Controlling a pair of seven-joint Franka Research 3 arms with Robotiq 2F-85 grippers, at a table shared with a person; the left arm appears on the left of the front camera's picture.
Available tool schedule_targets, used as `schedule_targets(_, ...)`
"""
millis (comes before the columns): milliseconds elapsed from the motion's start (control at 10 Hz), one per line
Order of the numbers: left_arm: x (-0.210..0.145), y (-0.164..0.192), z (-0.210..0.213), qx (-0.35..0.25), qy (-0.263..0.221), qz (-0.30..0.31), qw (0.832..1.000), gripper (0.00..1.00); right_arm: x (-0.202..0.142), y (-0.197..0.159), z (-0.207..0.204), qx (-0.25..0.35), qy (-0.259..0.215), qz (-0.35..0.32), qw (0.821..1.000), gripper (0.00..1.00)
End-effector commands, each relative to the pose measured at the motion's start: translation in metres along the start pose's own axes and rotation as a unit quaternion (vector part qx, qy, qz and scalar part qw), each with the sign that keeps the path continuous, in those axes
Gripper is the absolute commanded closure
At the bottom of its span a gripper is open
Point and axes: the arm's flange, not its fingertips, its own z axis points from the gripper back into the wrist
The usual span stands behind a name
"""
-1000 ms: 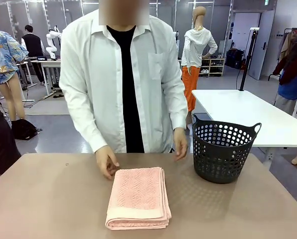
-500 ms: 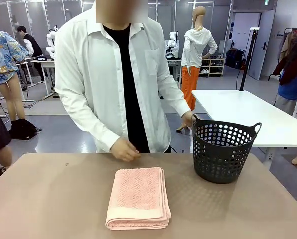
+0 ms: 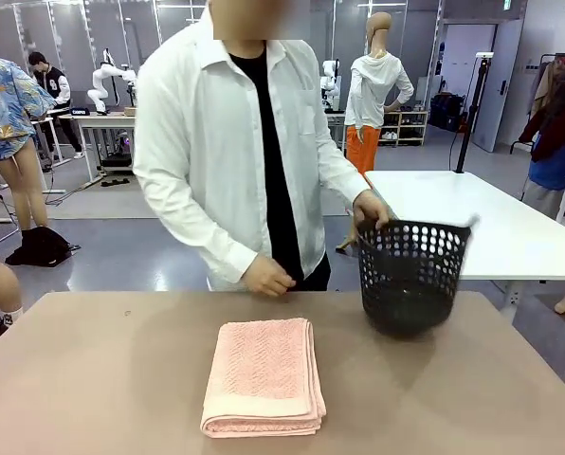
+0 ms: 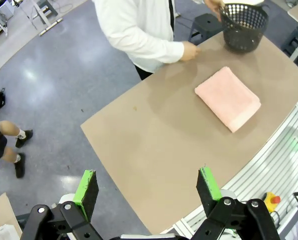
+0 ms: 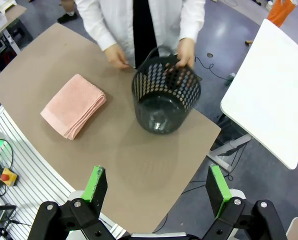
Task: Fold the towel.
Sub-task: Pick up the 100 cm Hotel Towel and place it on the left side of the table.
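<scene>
Black basket (image 3: 410,275), person's hand (image 3: 369,209) gripping.

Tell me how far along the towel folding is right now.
Done: the towel lies folded in a neat stack on the table. In hand: a person's hand grips the rim of the black basket, tilting it. Both grippers, left and right, hang open above the table. Nothing visibly left on the fold.
</scene>
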Motion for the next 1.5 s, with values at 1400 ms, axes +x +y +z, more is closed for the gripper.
schedule_targets(1400,0.003,-0.056,-0.382,-0.231,0.145,0.222,0.936,0.00,0.003,0.000,0.002,-0.001,0.002,-0.006,1.000,0.00)
